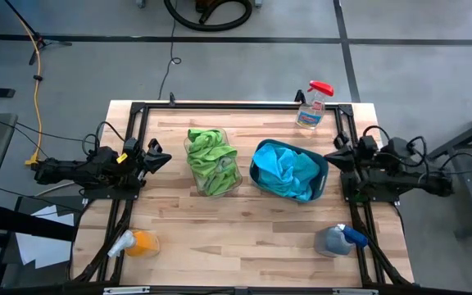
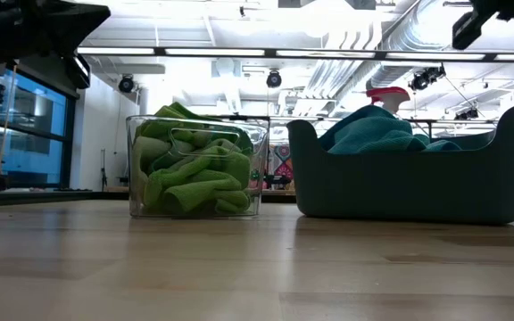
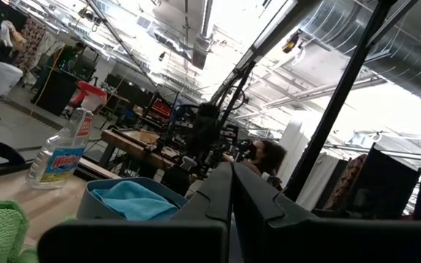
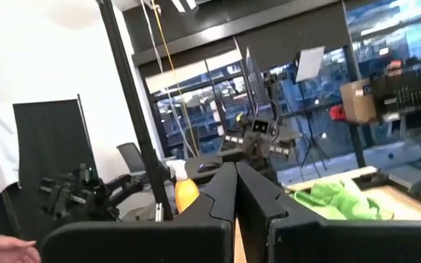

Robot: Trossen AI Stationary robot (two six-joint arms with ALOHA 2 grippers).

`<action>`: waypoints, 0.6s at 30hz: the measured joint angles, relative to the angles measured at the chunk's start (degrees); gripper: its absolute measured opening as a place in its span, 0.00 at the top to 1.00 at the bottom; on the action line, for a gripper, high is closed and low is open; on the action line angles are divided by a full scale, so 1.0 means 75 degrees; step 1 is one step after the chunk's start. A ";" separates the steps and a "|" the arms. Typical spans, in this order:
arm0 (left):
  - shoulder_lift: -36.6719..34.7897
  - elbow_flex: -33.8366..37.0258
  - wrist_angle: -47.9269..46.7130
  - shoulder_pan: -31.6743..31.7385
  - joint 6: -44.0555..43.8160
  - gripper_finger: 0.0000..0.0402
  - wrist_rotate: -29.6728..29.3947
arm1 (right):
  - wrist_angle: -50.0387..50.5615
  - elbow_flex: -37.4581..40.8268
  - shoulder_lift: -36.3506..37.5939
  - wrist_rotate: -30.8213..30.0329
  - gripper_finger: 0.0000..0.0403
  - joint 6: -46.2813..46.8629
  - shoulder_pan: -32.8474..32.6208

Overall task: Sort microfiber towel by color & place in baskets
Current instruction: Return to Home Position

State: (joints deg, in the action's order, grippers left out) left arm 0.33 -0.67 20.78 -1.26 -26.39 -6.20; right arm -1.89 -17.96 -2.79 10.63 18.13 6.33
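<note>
Green microfiber towels [image 1: 211,156] fill the clear basket [image 2: 196,167] at the table's middle. Blue towels [image 1: 289,170] lie heaped in the dark teal basket [image 2: 413,174] just right of it. My left gripper [image 1: 164,157] rests shut at the table's left edge, pointing toward the clear basket with nothing between its fingers [image 3: 218,193]. My right gripper [image 1: 330,157] is at the right edge, shut and empty, pointing toward the teal basket; its fingers [image 4: 221,191] meet in the right wrist view.
A clear spray bottle with a red head [image 1: 312,105] stands at the far right corner. An orange bottle [image 1: 133,243] lies near left and a grey-blue one [image 1: 341,239] near right. A black frame [image 1: 236,104] rims the table. A person's hand [image 4: 6,252] shows beyond the table.
</note>
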 joint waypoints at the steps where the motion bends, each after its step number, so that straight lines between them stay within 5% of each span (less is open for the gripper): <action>1: 0.0001 0.0000 0.0000 0.0000 0.0000 1.00 0.0000 | -0.0060 0.0096 0.0000 0.0011 1.00 0.0078 0.0000; 18: -0.0001 0.0000 0.0000 0.0000 0.0003 1.00 0.0001 | -0.1053 0.1126 0.0000 -0.1193 1.00 0.0173 -0.1365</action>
State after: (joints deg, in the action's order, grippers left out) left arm 0.32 -0.67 20.78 -1.26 -26.37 -6.19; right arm -9.79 -9.52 -2.79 1.68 19.43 -3.91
